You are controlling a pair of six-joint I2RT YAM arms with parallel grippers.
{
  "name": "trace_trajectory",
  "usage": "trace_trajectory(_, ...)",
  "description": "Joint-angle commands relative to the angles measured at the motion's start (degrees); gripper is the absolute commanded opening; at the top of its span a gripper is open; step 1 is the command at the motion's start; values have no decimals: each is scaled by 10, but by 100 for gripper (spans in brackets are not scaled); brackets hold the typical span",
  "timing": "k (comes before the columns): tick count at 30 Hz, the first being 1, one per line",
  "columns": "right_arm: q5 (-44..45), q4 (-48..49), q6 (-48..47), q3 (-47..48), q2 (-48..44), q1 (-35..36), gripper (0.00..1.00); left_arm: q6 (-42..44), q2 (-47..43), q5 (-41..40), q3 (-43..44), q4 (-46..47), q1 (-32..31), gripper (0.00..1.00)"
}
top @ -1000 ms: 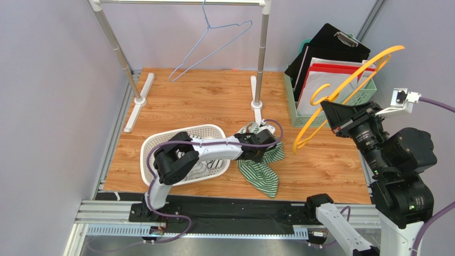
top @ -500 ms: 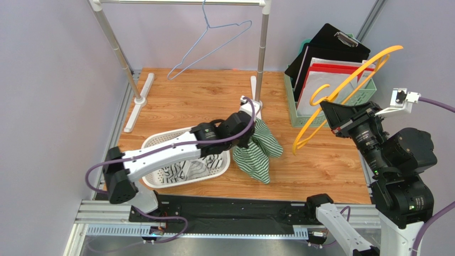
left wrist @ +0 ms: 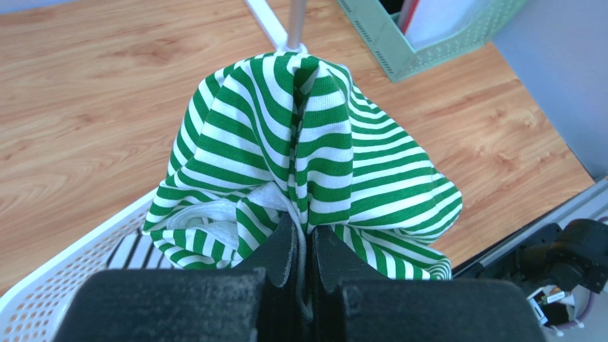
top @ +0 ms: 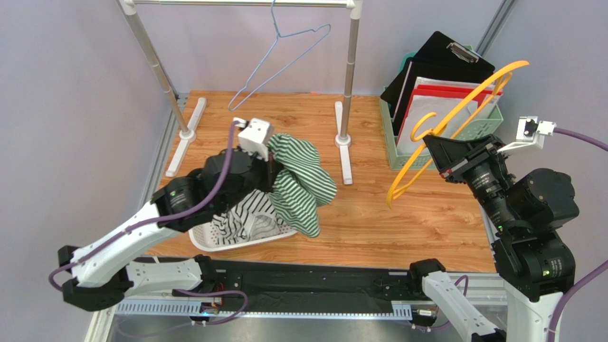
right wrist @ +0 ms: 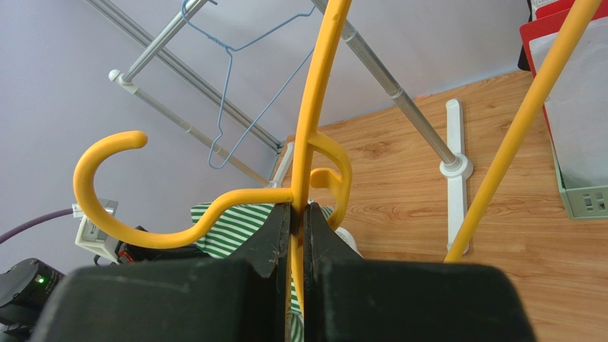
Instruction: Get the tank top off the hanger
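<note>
My left gripper (top: 270, 168) is shut on the green-and-white striped tank top (top: 300, 182) and holds it in the air over the right end of the white basket (top: 203, 239). In the left wrist view the tank top (left wrist: 314, 149) bunches out of my closed left gripper (left wrist: 305, 235). My right gripper (top: 444, 153) is shut on the bare yellow hanger (top: 457, 117), held up at the right, apart from the top. In the right wrist view the hanger (right wrist: 314, 107) runs up from my right gripper (right wrist: 298, 214).
The basket holds black-and-white striped clothing (top: 242, 221). A clothes rail (top: 242, 3) with a blue wire hanger (top: 282, 53) stands at the back; its right post (top: 348, 78) is near the top. A green file rack (top: 428, 107) with folders stands at the right.
My left arm has lifted the tank top off the table and carried it left and back, over the basket. The right gripper with the hanger has barely moved.
</note>
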Motion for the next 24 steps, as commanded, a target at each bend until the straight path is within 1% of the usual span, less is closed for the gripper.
trace_trajectory(1,-20,42,13,-4,-4,-3,0,-24,-74,-12,-47,-32,42,0)
trace_trajectory(4,-25,47,17,-10,-4,-3,0,-51,-110,4,-89,-38,71,0)
trace_trajectory(6,-28,49,18,-13,-4,-3,0,-60,-116,36,-113,-39,86,0)
trace_trajectory(9,-31,51,19,-17,-3,-3,0,-92,-109,55,-130,-53,118,0)
trace_trajectory(10,-31,52,21,-17,-3,-3,0,-107,-101,54,-132,-70,141,0)
trace_trajectory(11,-32,55,20,-18,-4,-3,0,-137,-95,58,-137,-78,155,0)
trace_trajectory(14,-31,53,19,-18,-4,-3,0,-186,-86,45,-155,-85,185,0)
trace_trajectory(16,-31,53,19,-19,-3,-3,0,-238,-83,40,-163,-76,195,0)
trace_trajectory(17,-31,52,19,-19,-3,-3,0,-262,-80,20,-165,-78,196,0)
trace_trajectory(18,-32,54,21,-20,-3,-3,0,-310,-71,12,-165,-82,197,0)
trace_trajectory(19,-32,56,22,-22,-3,-3,0,-331,-64,6,-164,-90,200,0)
trace_trajectory(20,-33,57,23,-24,-4,-3,0,-359,-54,-13,-155,-102,202,0)
trace_trajectory(21,-35,58,24,-24,-3,-3,0,-426,-33,-22,-148,-120,204,0)
trace_trajectory(23,-36,59,26,-26,-4,-2,0,-498,-7,-54,-126,-175,209,0)
trace_trajectory(24,-36,58,25,-26,-3,-3,0,-534,24,-60,-117,-202,213,0)
